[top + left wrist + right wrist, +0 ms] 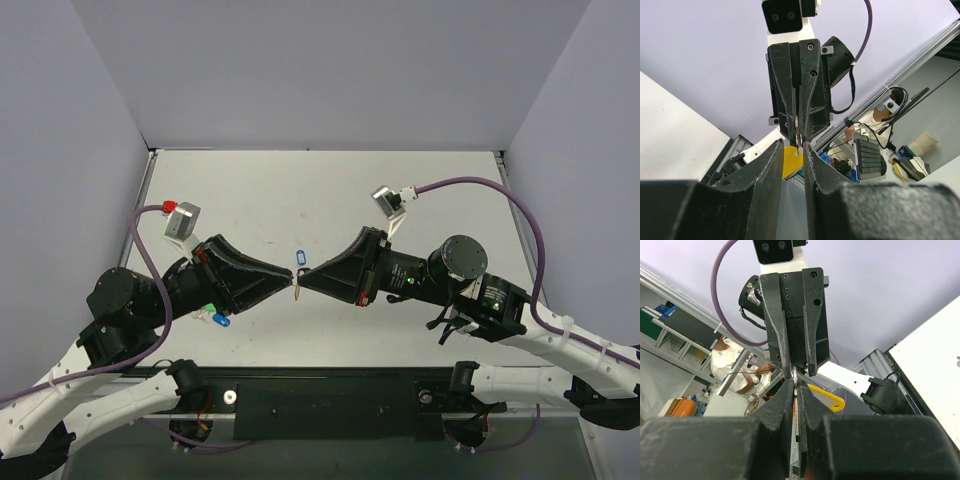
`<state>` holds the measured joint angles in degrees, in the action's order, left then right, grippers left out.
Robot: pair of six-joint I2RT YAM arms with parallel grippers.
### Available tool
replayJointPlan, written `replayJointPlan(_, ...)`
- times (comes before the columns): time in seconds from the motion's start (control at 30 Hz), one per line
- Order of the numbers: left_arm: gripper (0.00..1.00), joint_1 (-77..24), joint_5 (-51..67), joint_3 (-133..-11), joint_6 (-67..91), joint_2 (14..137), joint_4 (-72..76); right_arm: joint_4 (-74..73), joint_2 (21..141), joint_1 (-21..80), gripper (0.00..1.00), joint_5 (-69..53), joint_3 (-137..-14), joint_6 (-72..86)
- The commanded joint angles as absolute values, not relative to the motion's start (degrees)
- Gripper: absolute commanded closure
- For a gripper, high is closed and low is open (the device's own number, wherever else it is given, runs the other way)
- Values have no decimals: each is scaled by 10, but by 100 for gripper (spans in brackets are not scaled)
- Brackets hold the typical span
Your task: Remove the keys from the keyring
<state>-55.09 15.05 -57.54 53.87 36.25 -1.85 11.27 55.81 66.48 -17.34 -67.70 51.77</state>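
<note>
My two grippers meet tip to tip above the middle of the table, the left gripper [291, 283] facing the right gripper [305, 280]. The keyring's yellow tag [791, 162] hangs just beyond my left fingertips [776, 160], which are still part open. It also shows in the right wrist view [832, 397], sticking out sideways. My right gripper [796, 386] is shut on a thin brass-coloured key [796, 407] seen edge-on. In the left wrist view the right gripper [799, 131] pinches this metal piece just above the tag. The ring itself is hidden.
A small blue tag [302, 258] lies on the white table [330, 190] just behind the meeting grippers. Blue and green tags [215, 318] lie under the left arm. Purple walls close the left, back and right sides.
</note>
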Motion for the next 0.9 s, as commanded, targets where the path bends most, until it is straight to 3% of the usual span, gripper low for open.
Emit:
replayJointPlan(0.0,69,-554,159,-575,541,367,14,150,555,671,100,-174,-696,512)
replayJointPlan(0.5,83,-554,162,-575,543,368,17,156,557,671,100,-178,-688,517)
replayJointPlan(0.87,82,-554,164,-570,542,362,11,157,563,673,100,-178,-692,518)
